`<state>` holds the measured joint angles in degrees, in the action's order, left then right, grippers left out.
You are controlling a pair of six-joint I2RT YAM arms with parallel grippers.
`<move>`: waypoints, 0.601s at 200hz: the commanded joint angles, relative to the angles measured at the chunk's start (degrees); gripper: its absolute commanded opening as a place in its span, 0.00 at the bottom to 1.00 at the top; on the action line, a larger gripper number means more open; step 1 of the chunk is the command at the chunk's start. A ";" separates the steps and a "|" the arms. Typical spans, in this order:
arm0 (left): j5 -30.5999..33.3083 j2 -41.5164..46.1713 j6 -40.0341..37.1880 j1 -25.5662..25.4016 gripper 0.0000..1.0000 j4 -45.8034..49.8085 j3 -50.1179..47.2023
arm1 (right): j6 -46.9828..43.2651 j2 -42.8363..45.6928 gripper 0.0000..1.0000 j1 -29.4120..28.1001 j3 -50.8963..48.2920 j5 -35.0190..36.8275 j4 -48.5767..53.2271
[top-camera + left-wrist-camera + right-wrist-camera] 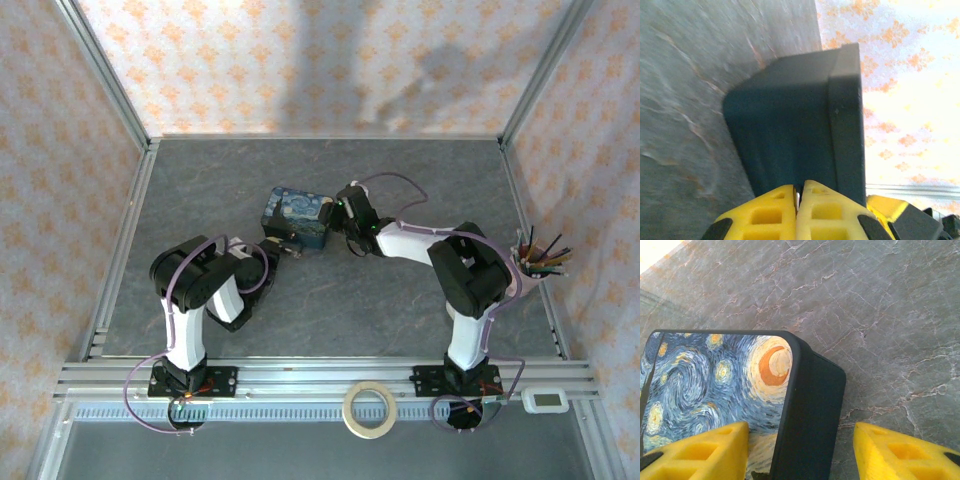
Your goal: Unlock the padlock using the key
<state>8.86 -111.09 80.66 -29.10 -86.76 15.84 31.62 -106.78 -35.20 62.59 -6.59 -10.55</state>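
From above, the blue swirly tin (295, 218) sits near the middle of the worktop (420, 320), a little left of centre, with both arms reaching in to it. The left claw (282, 247) is at the tin's near side and the right claw (345, 205) at its right end. That high view is too coarse to show how either claw stands; the wrist cameras show it.

The left wrist view has the left claw (797, 196) with its yellow fingers (765, 215) pressed together, tips right up against the tin's dark side wall (785, 140). A thin sliver shows in the seam between them, but I cannot tell if it is the key. The right wrist view shows the right claw (800, 435) spread wide astride the tin's end wall (812, 415), one finger (700, 455) over the painted lid, the other (905, 455) over bare worktop, clear of the wall.

The padlock I cannot pick out for certain; the left arm's end covers the tin's near side.

A cup of pens (535, 265) stands at the right edge, well apart. A tape roll (372, 410) lies on the rail at the near edge between the arm bases, with a small white device (545, 400) by the near right corner.
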 commanded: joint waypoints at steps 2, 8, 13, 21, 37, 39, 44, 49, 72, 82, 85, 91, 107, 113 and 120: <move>1.65 5.16 -1.65 0.59 0.00 -2.71 -1.82 | -3.27 1.72 0.56 0.47 1.64 3.32 2.71; 1.13 6.18 -2.17 0.55 0.00 -1.86 -2.03 | -3.84 1.82 0.56 0.44 1.99 2.98 2.65; 0.51 7.11 -2.70 0.63 0.00 -1.19 -2.33 | -4.47 1.84 0.56 0.48 2.22 2.56 2.50; -0.86 8.51 -3.77 0.71 0.00 -0.19 -2.76 | -5.54 2.34 0.56 0.48 2.49 1.96 2.17; -4.21 12.43 -5.75 1.00 0.00 3.74 -3.96 | -8.13 4.09 0.58 0.48 2.35 1.55 1.84; -4.60 13.06 -5.93 1.05 0.00 4.59 -4.10 | -8.56 4.40 0.58 0.48 2.29 1.60 1.84; -5.60 14.44 -6.55 1.15 0.00 6.73 -4.50 | -9.54 5.08 0.59 0.44 2.08 1.84 1.84; -6.72 16.25 -7.36 1.27 0.00 9.61 -4.89 | -10.45 5.93 0.60 0.48 1.81 2.20 1.93; -10.54 25.03 -11.20 1.55 0.00 23.72 -5.69 | -13.70 9.90 0.64 0.72 0.24 5.22 3.17; -11.48 29.10 -13.69 1.65 0.00 32.49 -5.11 | -14.98 11.66 0.69 0.92 -0.82 6.23 3.70; -11.50 30.36 -14.43 1.68 0.00 35.09 -4.85 | -15.27 12.20 0.70 0.98 -1.11 6.53 3.78; -11.39 32.92 -16.26 1.64 0.00 40.30 -4.27 | -15.84 13.23 0.75 1.09 -1.76 7.19 3.94; -9.03 39.88 -20.82 1.68 0.00 54.62 -2.37 | -16.97 15.97 1.00 1.16 -3.72 10.12 4.13; -7.69 42.33 -22.33 1.64 0.00 58.78 -1.90 | -17.23 16.94 1.00 1.19 -4.43 11.53 4.13; -6.33 44.83 -24.04 1.80 0.00 62.94 -1.62 | -17.53 17.98 1.00 1.27 -5.51 13.03 4.00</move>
<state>-0.05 -73.58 65.56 -27.99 -47.00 11.57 17.52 -92.29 -34.33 60.47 -0.84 -8.12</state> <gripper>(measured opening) 0.046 0.984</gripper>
